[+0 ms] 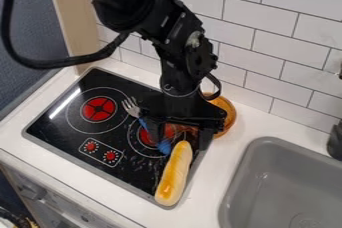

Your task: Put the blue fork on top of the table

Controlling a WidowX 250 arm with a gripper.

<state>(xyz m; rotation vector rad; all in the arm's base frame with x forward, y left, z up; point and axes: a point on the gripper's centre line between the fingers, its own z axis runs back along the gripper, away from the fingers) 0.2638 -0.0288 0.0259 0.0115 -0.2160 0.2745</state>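
Observation:
The fork (164,146) lies on the right part of the black stove top (63,137); its silver tines point to the upper left and its blue handle to the lower right. Above the right burner hangs the black gripper (179,136), open, with its fingers apart. The left finger covers part of the blue handle; whether it touches the fork, I cannot tell. The white counter (207,187) surrounds the stove.
A long yellow-and-orange bread-like toy (174,174) lies on the stove's right edge, just below the gripper. An orange-brown round dish (230,112) sits behind the gripper by the tiled wall. The grey sink (287,187) is at the lower right.

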